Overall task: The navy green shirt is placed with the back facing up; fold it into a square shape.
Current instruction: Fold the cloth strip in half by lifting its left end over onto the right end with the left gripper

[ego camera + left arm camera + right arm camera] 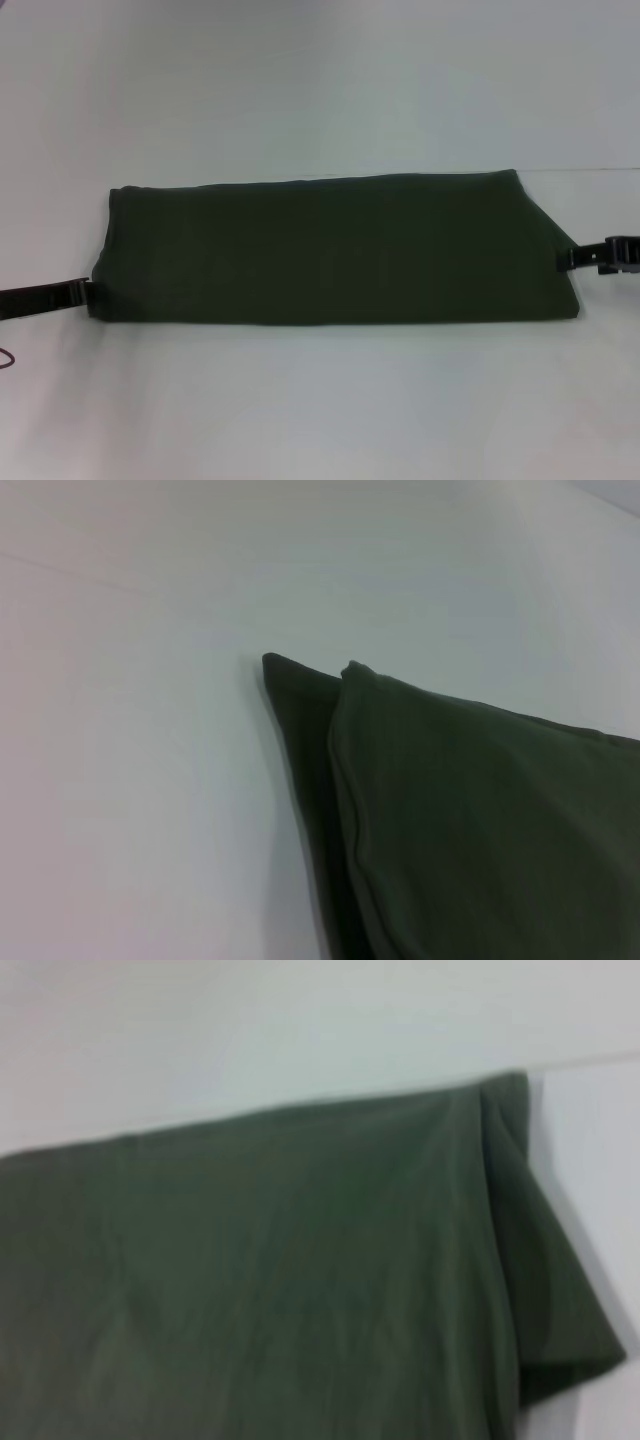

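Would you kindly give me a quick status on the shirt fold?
Left tool at shirt's left end, right tool at its right end. Shirt lies as a long flat band, not yet square. Nothing in the way.

Plain white tabletop [320, 410], smooth and matte, filling nearly the whole head view. Soft, even light, only faint shadows. Thin straight seam [590, 168] crossing the surface toward the far right. No walls, floor or windows visible.
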Controlling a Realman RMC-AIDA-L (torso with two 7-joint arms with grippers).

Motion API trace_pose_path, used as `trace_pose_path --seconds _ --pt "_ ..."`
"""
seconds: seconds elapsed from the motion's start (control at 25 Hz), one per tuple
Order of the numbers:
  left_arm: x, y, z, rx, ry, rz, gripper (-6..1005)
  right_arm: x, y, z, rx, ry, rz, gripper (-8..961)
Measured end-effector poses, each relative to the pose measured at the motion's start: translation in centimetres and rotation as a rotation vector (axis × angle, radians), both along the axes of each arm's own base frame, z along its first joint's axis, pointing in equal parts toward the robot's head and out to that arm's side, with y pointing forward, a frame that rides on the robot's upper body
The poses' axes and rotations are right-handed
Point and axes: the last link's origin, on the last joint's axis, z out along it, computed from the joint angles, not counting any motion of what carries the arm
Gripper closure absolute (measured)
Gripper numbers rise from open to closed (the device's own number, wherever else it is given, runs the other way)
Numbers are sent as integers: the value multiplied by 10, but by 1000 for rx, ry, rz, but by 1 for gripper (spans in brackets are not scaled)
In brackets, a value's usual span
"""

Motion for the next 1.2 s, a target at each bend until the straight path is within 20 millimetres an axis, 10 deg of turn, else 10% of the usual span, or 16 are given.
trace_pose_path --seconds 0.88,1.2 --pt "4 0 7 7 -66 39 953 -3 -8 -1 62 95 165 155" --pt "4 -2 29 100 -232 123 655 -13 -11 -10 74 90 346 155"
